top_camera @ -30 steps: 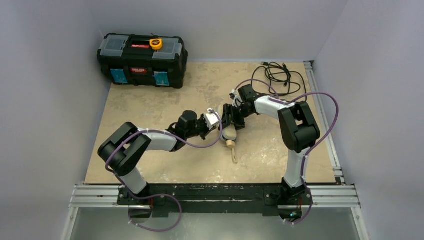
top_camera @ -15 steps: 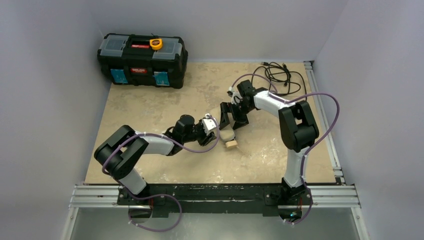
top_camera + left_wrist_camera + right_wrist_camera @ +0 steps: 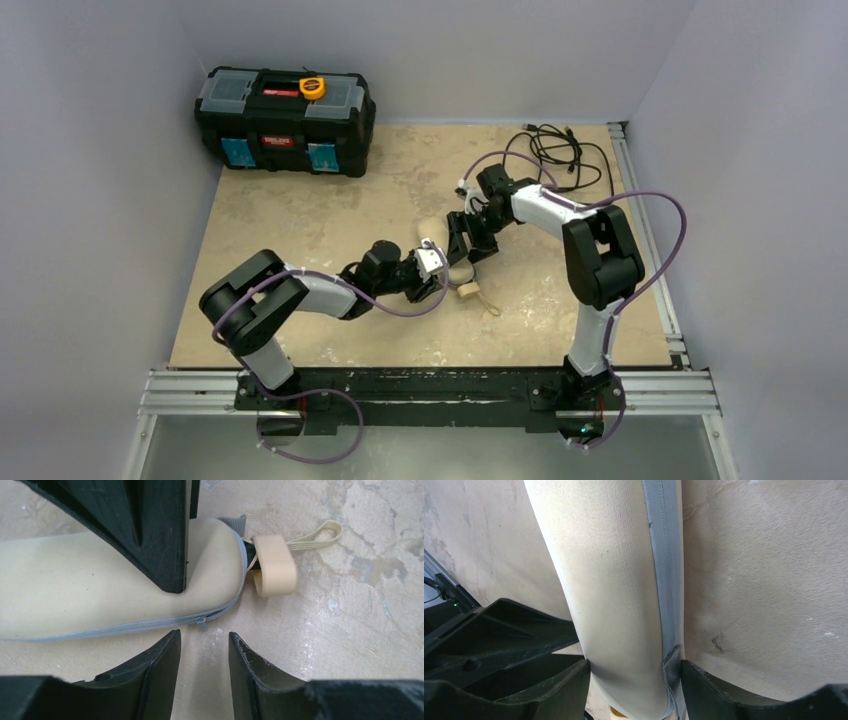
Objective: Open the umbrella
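My left gripper (image 3: 204,640) has released and stands empty beside the umbrella (image 3: 272,565), which lies on the table (image 3: 350,630) inside its sleeve (image 3: 90,590); my right gripper (image 3: 634,670) is closing on it, so unsheathing remains outstanding.

readable text: none | black toolbox (image 3: 285,108) — red label strip on lid (image 3: 277,91) and another on its front (image 3: 274,141), white marks on both too small to make out | yellow round item (image 3: 312,87) on lid — dark centre, any print too small to tell | wrist views: nothing legible
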### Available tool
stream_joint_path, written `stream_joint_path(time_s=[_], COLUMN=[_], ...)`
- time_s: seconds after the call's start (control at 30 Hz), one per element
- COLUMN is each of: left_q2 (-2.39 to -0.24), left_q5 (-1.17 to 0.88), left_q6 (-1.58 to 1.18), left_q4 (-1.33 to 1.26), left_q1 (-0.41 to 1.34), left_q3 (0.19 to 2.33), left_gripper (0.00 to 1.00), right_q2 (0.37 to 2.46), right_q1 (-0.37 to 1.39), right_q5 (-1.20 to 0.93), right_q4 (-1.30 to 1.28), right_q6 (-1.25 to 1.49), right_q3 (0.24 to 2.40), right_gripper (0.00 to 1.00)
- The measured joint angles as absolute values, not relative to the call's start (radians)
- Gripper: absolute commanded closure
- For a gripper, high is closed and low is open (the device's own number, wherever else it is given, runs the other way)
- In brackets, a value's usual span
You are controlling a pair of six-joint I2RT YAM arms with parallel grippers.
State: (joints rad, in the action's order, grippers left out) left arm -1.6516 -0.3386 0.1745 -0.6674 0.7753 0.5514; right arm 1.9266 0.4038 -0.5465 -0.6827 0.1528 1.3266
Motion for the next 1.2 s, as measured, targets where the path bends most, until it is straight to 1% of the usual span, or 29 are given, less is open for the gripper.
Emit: stream_joint_path(time_s=[0.07, 0.17, 0.27, 0.43, 0.6, 0.67, 0.73, 0.8, 0.83, 0.87, 0.9, 0.93, 0.97, 1.03, 1.1, 1.2], left_q2=[-1.675, -1.709, -1.745, -1.753, -1.755, -1.765, -1.783, -1.799, -1.802, -1.803, -1.803, -1.803, -1.803, -1.802, -1.802, -1.802], left_q5=[-0.321, -0.297, -0.282, -0.269, -0.251, -0.236, -0.214, -0.195, -0.186, -0.178, -0.171, -0.168, -0.167, -0.165, -0.166, -0.163], left_q6=[0.164, 0.148, 0.133, 0.110, 0.084, 0.067, 0.039, 0.016, 0.005, -0.007, -0.017, -0.026, -0.037, -0.059, -0.070, -0.077], left_q4=[-0.677, -0.679, -0.682, -0.699, -0.707, -0.714, -0.713, -0.710, -0.711, -0.710, -0.709, -0.708, -0.708, -0.709, -0.711, -0.713], left_q1=[0.782, 0.786, 0.788, 0.799, 0.834, 0.842, 0.848, 0.850, 0.851, 0.851, 0.852, 0.852, 0.852, 0.854, 0.854, 0.854], left_q3=[0.552, 0.560, 0.582, 0.587, 0.587, 0.592, 0.608, 0.623, 0.627, 0.629, 0.630, 0.631, 0.631, 0.631, 0.631, 0.631], left_gripper=[0.64, 0.67, 0.69, 0.73, 0.73, 0.75, 0.79, 0.81, 0.80, 0.76, 0.67, 0.61, 0.59, 0.59, 0.61, 0.73], right_q2=[1.927, 1.927, 1.927, 1.927, 1.930, 1.930, 1.930, 1.930, 1.930, 1.930, 1.930, 1.930, 1.930, 1.930, 1.930, 1.930], right_q1=[0.404, 0.400, 0.396, 0.381, 0.354, 0.350, 0.345, 0.337, 0.334, 0.331, 0.331, 0.330, 0.330, 0.329, 0.328, 0.328], right_q5=[-0.553, -0.560, -0.568, -0.590, -0.623, -0.630, -0.633, -0.635, -0.636, -0.638, -0.640, -0.640, -0.640, -0.641, -0.643, -0.645], right_q4=[-0.680, -0.667, -0.657, -0.641, -0.630, -0.631, -0.632, -0.632, -0.631, -0.630, -0.628, -0.627, -0.627, -0.625, -0.624, -0.623], right_q6=[0.153, 0.153, 0.153, 0.157, 0.164, 0.164, 0.164, 0.164, 0.164, 0.164, 0.164, 0.163, 0.163, 0.163, 0.163, 0.159], right_q3=[1.315, 1.304, 1.295, 1.280, 1.265, 1.261, 1.257, 1.255, 1.254, 1.252, 1.250, 1.250, 1.249, 1.247, 1.246, 1.245], right_gripper=[0.45, 0.47, 0.52, 0.60, 0.63, 0.63, 0.64, 0.66, 0.66, 0.66, 0.66, 0.66, 0.66, 0.66, 0.66, 0.67])
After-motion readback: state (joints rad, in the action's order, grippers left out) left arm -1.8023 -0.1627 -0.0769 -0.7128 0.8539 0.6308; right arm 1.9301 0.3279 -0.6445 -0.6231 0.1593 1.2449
